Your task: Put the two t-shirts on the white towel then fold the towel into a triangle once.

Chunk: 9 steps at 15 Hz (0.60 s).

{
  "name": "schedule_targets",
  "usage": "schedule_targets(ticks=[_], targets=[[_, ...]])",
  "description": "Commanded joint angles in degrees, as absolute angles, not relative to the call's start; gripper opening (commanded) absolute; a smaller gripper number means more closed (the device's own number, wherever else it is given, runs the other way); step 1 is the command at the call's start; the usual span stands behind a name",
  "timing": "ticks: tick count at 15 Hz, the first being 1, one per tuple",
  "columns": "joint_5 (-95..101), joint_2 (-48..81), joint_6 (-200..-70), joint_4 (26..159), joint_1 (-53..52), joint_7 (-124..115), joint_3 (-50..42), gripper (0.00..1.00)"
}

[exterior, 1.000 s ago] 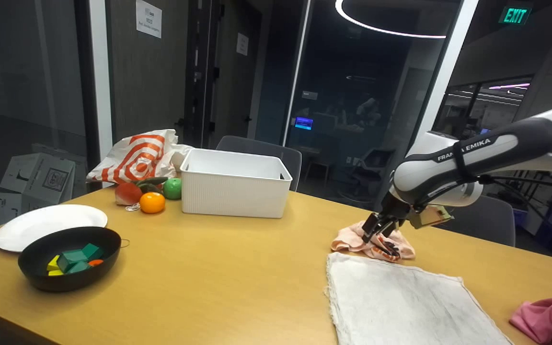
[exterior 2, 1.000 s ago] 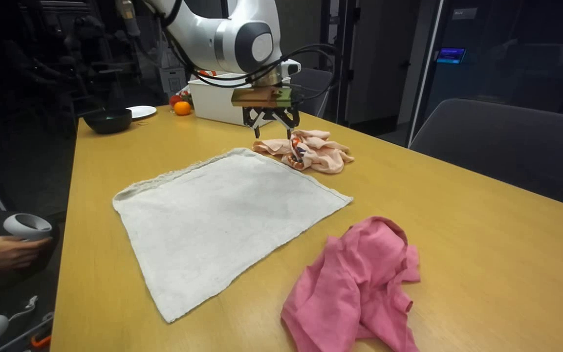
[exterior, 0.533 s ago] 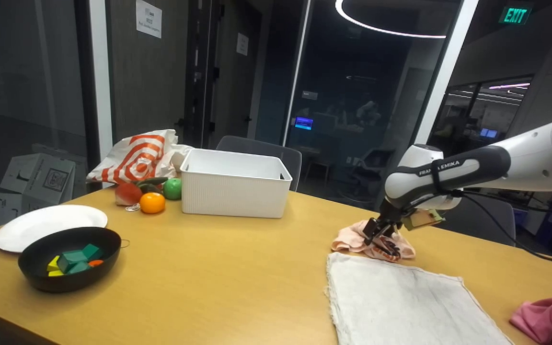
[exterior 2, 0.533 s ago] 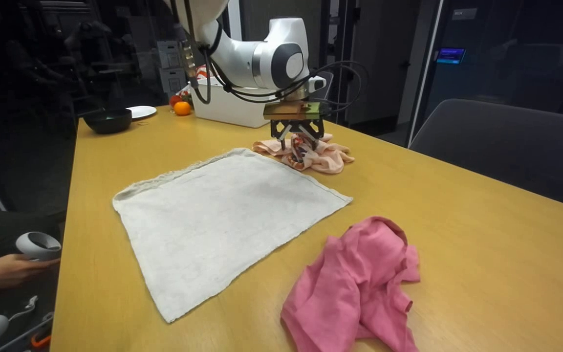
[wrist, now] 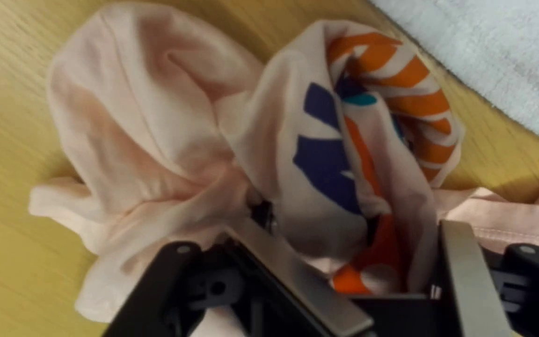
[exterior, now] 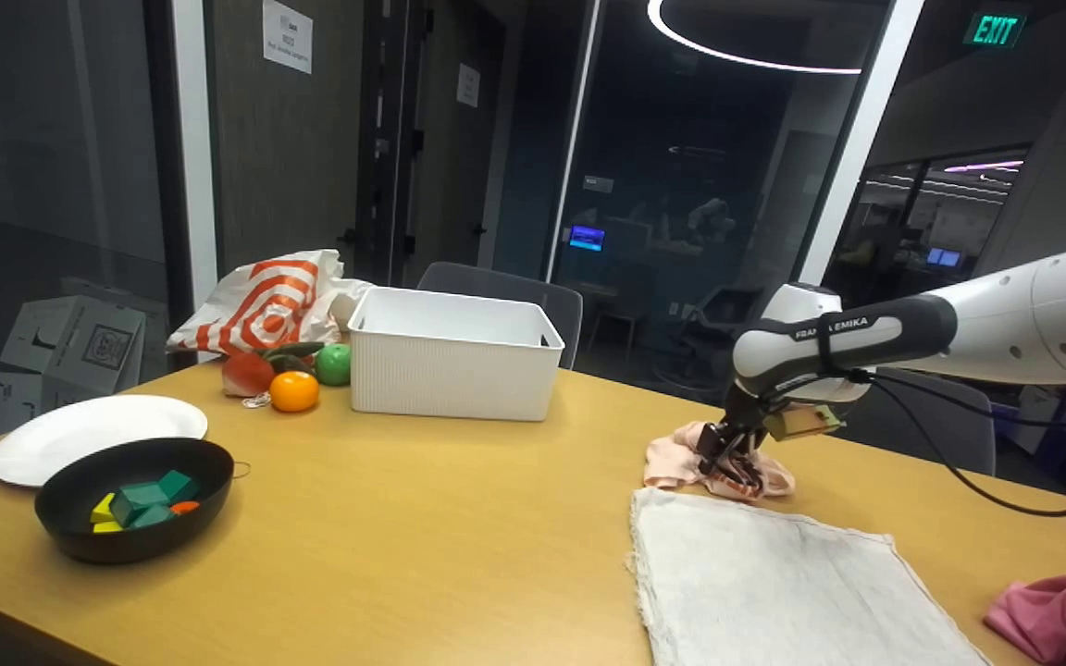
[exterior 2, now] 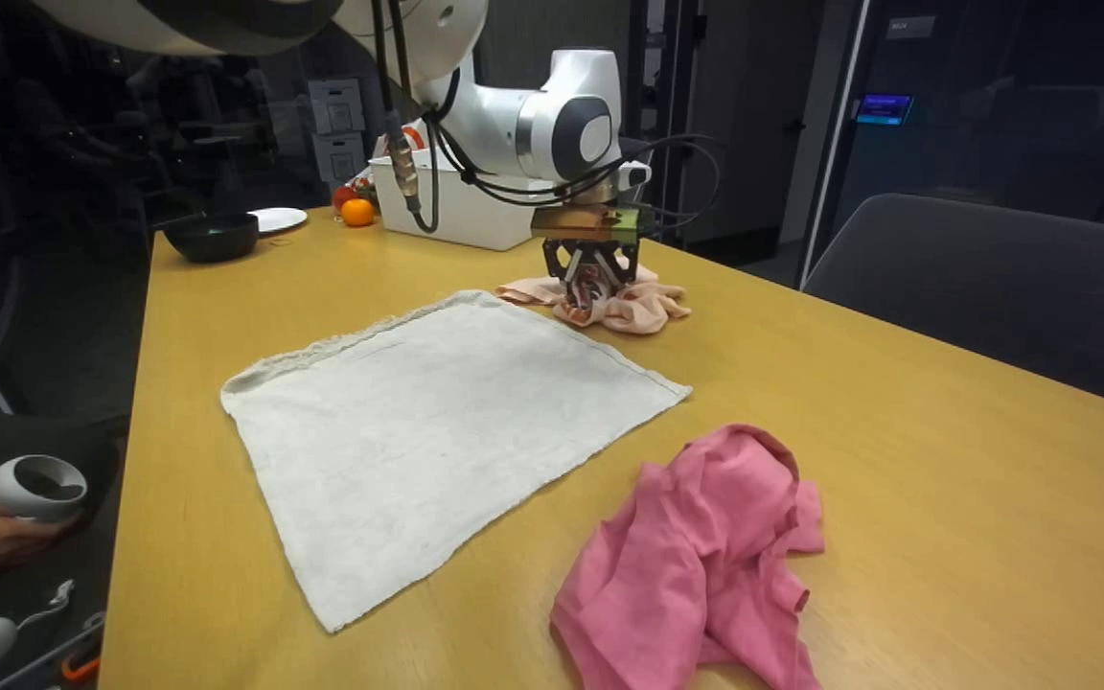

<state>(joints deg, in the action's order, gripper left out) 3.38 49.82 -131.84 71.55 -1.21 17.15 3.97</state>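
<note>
A crumpled peach t-shirt with orange and blue print lies on the table just beyond the white towel. It shows in both exterior views (exterior: 670, 460) (exterior 2: 653, 309) and fills the wrist view (wrist: 157, 112). My gripper (exterior 2: 598, 295) points down into its middle, with fingers partway together. In the wrist view cloth bunches between the fingers (wrist: 351, 220); the tips are partly hidden, so how firmly they hold is unclear. The white towel (exterior 2: 447, 412) lies flat and unfolded with nothing on it. A crumpled pink t-shirt (exterior 2: 696, 556) lies on the table beside the towel, apart from it.
A white bin (exterior: 454, 375) stands farther along the table, beside fruit (exterior: 294, 392) and a plastic bag (exterior: 274, 305). A black pan (exterior: 135, 546) with blocks and a white plate (exterior: 43, 444) are at the table's end. A chair (exterior 2: 983, 297) stands at one edge.
My gripper has moved sideways and down from above the towel's corner into the peach t-shirt. Its fingers have come closer together, drawing the cloth inward a little. Towel and pink t-shirt have not moved.
</note>
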Motion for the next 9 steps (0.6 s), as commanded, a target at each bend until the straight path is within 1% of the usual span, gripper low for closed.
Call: schedule_targets(ticks=[1,4,5,7,8,9], targets=[[1.72,51.89,-129.9,67.62,0.01,17.84,5.59,0.38],[0.4,50.82,-130.14,67.82,0.83,17.51,6.23,0.16],[-0.21,50.48,-130.27,68.03,1.03,17.39,6.39,0.07],[-1.29,49.12,-131.03,69.39,1.51,17.49,6.75,0.02],[-1.84,48.48,-131.2,70.09,1.77,17.36,6.96,0.03],[-2.54,47.51,-131.73,71.27,2.06,17.52,7.32,0.06]])
